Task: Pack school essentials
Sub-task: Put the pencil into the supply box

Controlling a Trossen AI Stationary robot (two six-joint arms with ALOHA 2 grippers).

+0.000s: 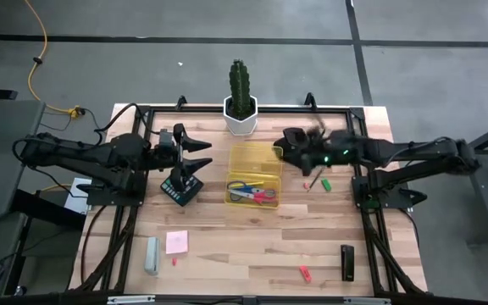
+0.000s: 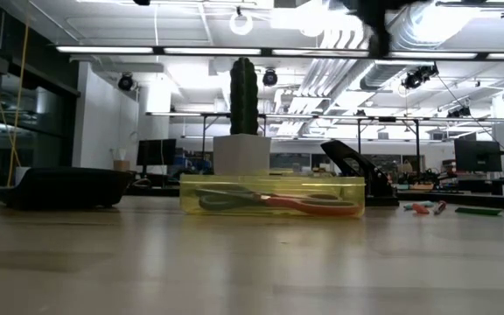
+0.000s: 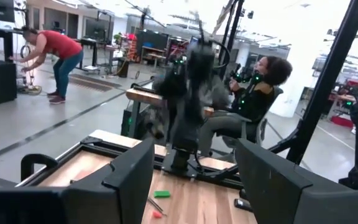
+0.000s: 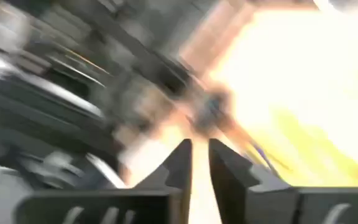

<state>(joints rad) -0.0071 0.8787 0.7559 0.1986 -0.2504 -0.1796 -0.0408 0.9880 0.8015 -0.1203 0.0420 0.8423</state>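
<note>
A yellow see-through box (image 1: 255, 172) sits mid-table, with the blue-handled scissors (image 1: 240, 190) and red-handled scissors (image 1: 265, 196) lying in it; the low view shows them through its wall (image 2: 274, 203). The pink sticky-note pad (image 1: 176, 243) lies flat near the front left. A green piece (image 1: 326, 183) and a thin red piece (image 1: 312, 180) lie right of the box, and another red piece (image 1: 305, 273) lies near the front. My right gripper (image 1: 280, 151) hovers at the box's far right corner, shut to a narrow slit (image 4: 200, 158); blur hides anything in it. My left gripper (image 1: 203, 155) waits open left of the box (image 3: 194, 155). I see a yellow pencil in the box.
The cactus in a white pot (image 1: 241, 100) stands at the far edge behind the box. A black calculator-like object (image 1: 181, 186) sits below my left gripper. A grey block (image 1: 152, 254) and a black bar (image 1: 347, 261) lie near the front. People are in the room beyond.
</note>
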